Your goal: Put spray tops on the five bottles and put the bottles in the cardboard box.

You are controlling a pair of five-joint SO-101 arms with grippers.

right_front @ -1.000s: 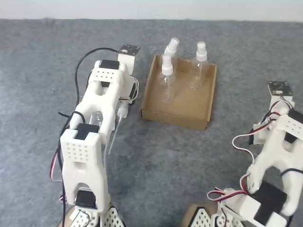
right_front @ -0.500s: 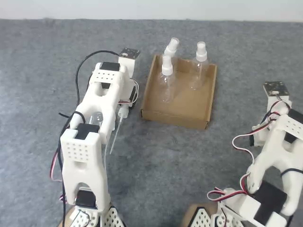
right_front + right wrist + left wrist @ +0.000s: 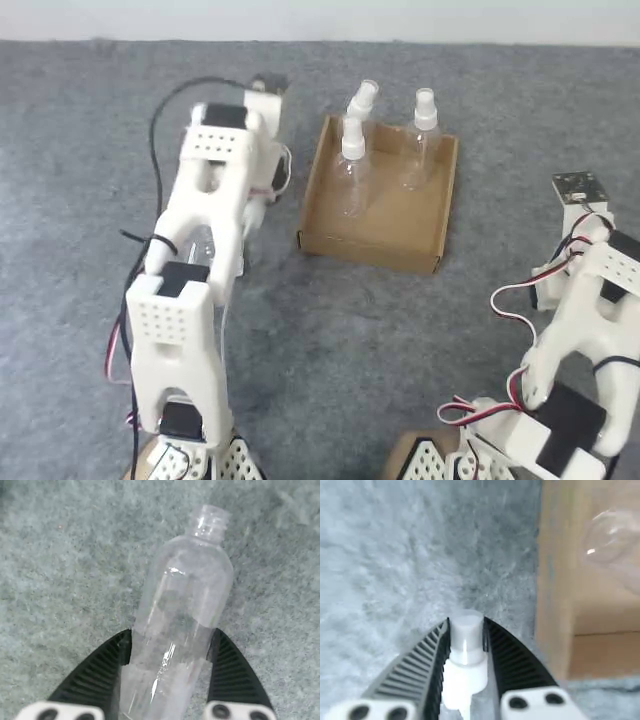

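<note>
Left gripper [image 3: 466,622]: closed on a white plastic spray top [image 3: 465,645], with the ribbed jaws pressed against both sides of it. Held over the grey carpet [image 3: 90,150], just left of the box's left wall.

Right gripper [image 3: 171,632]: part open round the lower body of a clear plastic bottle without a top [image 3: 185,595], not yet gripping it. Open threaded neck points away from the claw. Lying on the carpet at the right of the scene, well apart from the box.

Shallow brown cardboard box [image 3: 368,248]: middle of the scene, towards the far side, between the two arms.

Box contents: three clear bottles already fitted with white spray tops. One at the left [image 3: 352,165], one at the far left and leaning [image 3: 362,100], one at the far right [image 3: 420,140].

Fifth bottle [image 3: 205,245]: glimpsed through the left arm's frame, left of the box. Too hidden to tell whether it is topped.

Done so far: three of five bottles topped and boxed.

Left to do, as judged: fit the held spray top to the open neck of the right gripper's bottle and box it, then do the same for the fifth bottle.

Step in hand, as judged: top gripped, open bottle not yet gripped and well apart, yet to be brought together.
</note>
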